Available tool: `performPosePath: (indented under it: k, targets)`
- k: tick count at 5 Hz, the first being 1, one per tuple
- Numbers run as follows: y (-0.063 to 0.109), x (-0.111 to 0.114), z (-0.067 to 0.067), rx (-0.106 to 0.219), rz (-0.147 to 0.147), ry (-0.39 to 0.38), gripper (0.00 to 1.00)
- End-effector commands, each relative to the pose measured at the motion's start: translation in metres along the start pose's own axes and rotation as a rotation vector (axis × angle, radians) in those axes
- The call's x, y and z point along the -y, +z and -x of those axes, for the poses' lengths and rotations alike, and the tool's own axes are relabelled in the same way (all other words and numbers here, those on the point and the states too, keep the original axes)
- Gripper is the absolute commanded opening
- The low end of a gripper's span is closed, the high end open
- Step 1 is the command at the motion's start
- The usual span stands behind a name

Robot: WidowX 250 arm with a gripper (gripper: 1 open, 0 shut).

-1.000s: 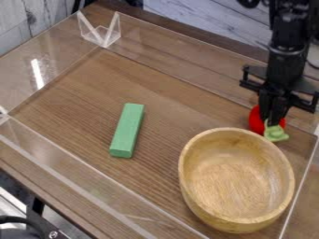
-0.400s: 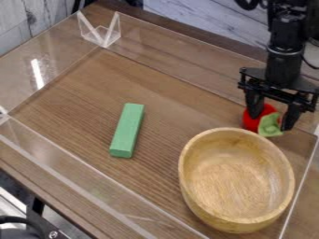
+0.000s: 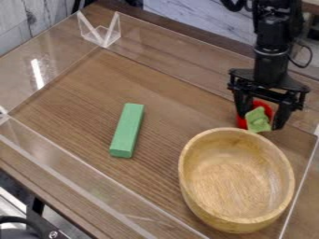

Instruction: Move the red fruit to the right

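Hovering open, the gripper (image 3: 262, 101) straddles the red fruit (image 3: 245, 110) near the bowl (image 3: 234, 182).

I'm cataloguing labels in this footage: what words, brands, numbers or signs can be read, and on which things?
None can be read: no lettering shows on the green block, the wooden bowl, the red fruit or the gripper.

Brown wooden tabletop (image 3: 75, 140): green block (image 3: 127, 130) laid near the middle
Beside the block: wooden bowl (image 3: 236, 181) set down
Touching the tabletop by the bowl: red fruit (image 3: 243, 121) seen
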State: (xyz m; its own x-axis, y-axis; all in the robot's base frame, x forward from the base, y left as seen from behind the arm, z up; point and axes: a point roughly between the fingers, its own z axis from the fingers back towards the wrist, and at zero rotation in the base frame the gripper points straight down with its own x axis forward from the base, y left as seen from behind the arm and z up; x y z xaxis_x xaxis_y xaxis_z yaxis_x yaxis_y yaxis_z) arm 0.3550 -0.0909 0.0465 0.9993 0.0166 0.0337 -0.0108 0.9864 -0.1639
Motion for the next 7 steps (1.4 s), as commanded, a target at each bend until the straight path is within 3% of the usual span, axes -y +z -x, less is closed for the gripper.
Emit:
performPosePath:
  k: [1,2,4,5,7]
  targets:
    - [0.030,0.013,-0.015,0.093,0.022,0.040,0.00]
    - [0.035,0.021,-0.016,0.105,0.031,0.076,1.00]
    - [0.045,0.038,-0.013,0.129,0.046,0.130,1.00]
    - [0.050,0.059,-0.004,0.139,0.054,0.108,1.00]
    - [0.052,0.068,0.002,0.159,0.049,0.140,1.00]
